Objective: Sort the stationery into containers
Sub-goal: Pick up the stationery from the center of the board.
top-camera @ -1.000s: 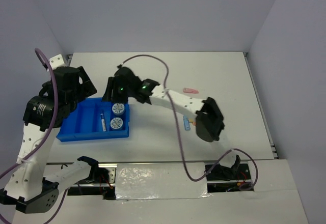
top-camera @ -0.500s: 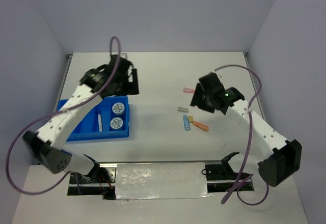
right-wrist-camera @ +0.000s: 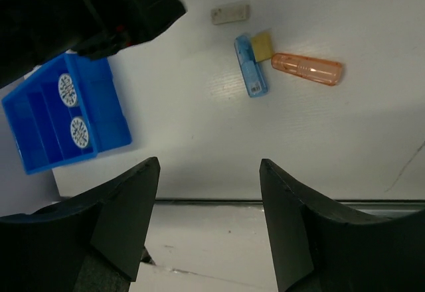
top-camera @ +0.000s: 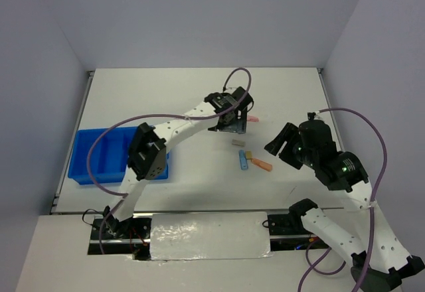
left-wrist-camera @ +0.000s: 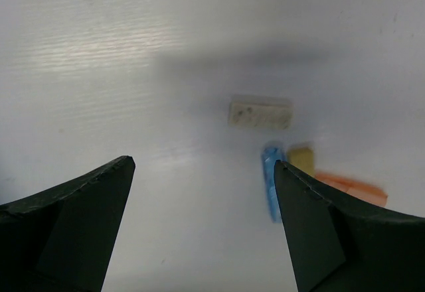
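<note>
The bench [top-camera: 192,89] held one tray [top-camera: 85,172], two tape rolls [right-wrist-camera: 68,89] [right-wrist-camera: 80,131], three sticks [top-camera: 251,117] [top-camera: 244,162] [top-camera: 263,166] and two blocks [top-camera: 238,143] [top-camera: 248,154].

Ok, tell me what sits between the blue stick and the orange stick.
The tan block sits there, against the blue stick and close to the end of the orange stick; otherwise bare table. The right wrist view shows it best.

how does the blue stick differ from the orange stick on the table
Colour: the blue stick is light blue, the orange stick orange. Shape: the blue stick looks flat and boxy, the orange stick rounded like a capsule. Pose: in the right wrist view the blue stick runs up-down, the orange stick sideways. Both lie beside the tan block.
</note>
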Motion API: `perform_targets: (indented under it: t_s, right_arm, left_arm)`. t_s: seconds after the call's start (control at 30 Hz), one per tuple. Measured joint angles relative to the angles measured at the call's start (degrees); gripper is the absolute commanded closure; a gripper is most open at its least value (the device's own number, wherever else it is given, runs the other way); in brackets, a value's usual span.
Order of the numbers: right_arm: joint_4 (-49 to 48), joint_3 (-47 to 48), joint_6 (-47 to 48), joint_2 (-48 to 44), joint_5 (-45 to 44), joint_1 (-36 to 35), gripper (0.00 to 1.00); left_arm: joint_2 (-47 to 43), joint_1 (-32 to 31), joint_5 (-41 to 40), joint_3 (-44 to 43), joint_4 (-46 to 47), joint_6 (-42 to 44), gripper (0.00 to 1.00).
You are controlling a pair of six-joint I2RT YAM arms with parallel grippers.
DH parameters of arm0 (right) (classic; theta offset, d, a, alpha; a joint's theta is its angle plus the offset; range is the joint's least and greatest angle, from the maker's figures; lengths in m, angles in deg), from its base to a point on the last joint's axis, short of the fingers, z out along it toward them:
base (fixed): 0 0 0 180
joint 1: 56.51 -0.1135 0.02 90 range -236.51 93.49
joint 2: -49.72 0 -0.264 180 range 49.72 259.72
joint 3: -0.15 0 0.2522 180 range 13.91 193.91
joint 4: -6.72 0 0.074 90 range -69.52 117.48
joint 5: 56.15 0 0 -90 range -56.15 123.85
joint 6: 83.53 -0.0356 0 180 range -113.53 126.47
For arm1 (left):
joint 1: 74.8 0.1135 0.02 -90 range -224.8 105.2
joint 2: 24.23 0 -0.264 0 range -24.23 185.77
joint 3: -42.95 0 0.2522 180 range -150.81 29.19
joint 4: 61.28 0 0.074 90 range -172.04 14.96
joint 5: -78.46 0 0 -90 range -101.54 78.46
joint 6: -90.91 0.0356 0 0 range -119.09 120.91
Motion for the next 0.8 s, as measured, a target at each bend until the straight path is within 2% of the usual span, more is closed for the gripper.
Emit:
perform_targets:
  t_s: [0.17,0.6,0.8]
  right_arm:
    - [1.9,0.0,1.0,-2.0,3.1,0.0,0.30]
    - [4.4,0.5,6.9,-2.3,8.2,0.0,0.30]
    - [4.9,2.7,9.3,-1.0,9.4,0.1,0.30]
  left_arm:
    - [10.8,-2.1,-0.9,-9.6,0.0,-4.7,0.01]
    - [15.9,-4.7,-2.8,-8.5,3.1,-7.5,0.01]
    - [18.1,-4.9,-3.8,-8.5,4.6,-7.1,0.07]
